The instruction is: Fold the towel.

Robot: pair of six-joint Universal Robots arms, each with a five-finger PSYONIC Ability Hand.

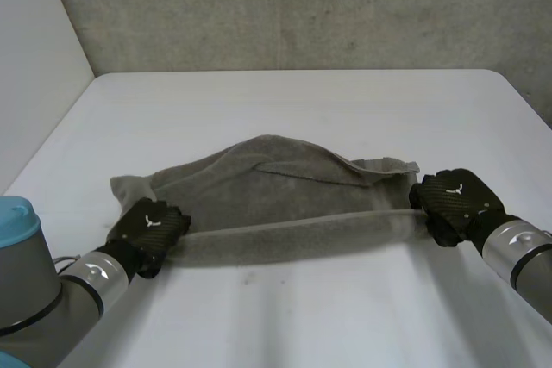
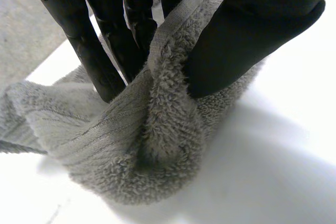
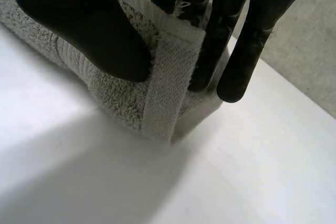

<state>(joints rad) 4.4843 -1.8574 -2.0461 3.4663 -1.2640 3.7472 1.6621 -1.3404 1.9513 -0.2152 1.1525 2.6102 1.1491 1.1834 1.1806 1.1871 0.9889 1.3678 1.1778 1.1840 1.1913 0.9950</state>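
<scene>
No readable text, numbers or brand names. Only marks: a small white emblem on the back of the left hand [image 1: 148,228] and a matching one on the back of the right hand [image 1: 453,196], head view. Both too small to make out any letters.

The left arm [image 1: 86,277] is extended from 7 o'clock in the head view, the right arm [image 1: 517,252] from 4 o'clock. The left hand [image 1: 148,232] is held low at 8 o'clock, its fingers [image 2: 94,61] and thumb pinched on the towel [image 1: 285,196]. The right hand [image 1: 453,197] is set at 3 o'clock, with the towel likewise pinched between the thumb and straight fingers [image 3: 252,45].
</scene>
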